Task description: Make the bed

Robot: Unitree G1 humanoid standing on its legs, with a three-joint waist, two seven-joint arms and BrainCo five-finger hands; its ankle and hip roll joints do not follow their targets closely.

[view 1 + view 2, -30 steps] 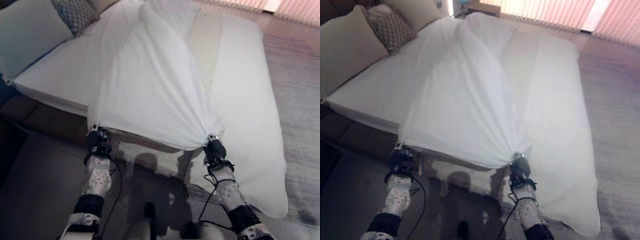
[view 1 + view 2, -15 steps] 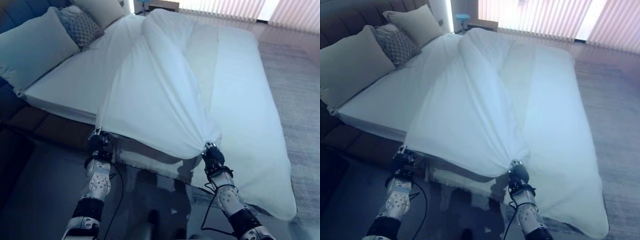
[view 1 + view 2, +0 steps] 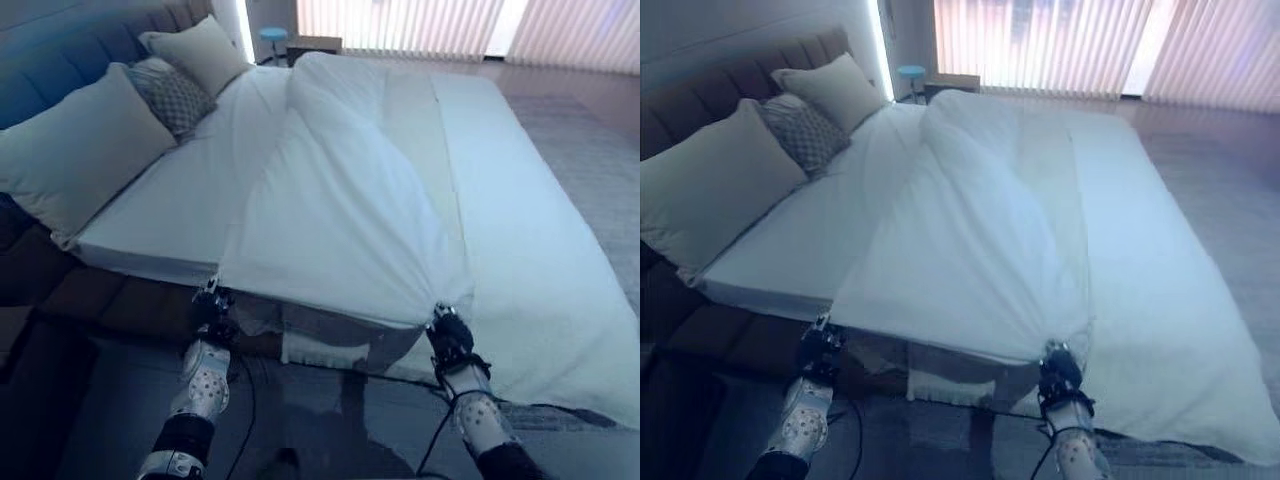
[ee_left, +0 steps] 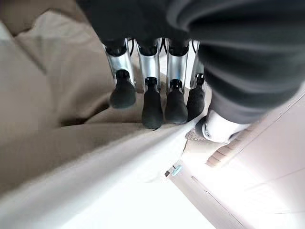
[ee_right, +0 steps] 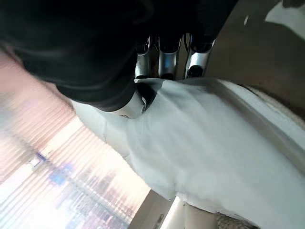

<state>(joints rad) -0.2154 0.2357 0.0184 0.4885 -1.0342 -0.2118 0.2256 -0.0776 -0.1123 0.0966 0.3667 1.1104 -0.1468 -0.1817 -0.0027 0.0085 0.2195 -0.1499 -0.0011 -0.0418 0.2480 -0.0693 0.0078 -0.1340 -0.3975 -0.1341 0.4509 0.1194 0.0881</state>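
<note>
Since a second ago the view has tipped up, bringing the headboard (image 3: 750, 75) and blinds (image 3: 1060, 45) into sight, while both corners of the sheet (image 3: 340, 220) stay gripped. Left robot hand (image 3: 212, 305) pinches one corner just off the bed's (image 3: 150, 215) near side; its fingers (image 4: 152, 107) curl onto the cloth. Right robot hand (image 3: 450, 338) clamps the other corner, further from the pillows (image 3: 80, 150). Between them the sheet stretches taut, rising in a ridge across the bed.

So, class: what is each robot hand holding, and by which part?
Both grip the white sheet by its near edge: left robot hand, right robot hand.
</note>
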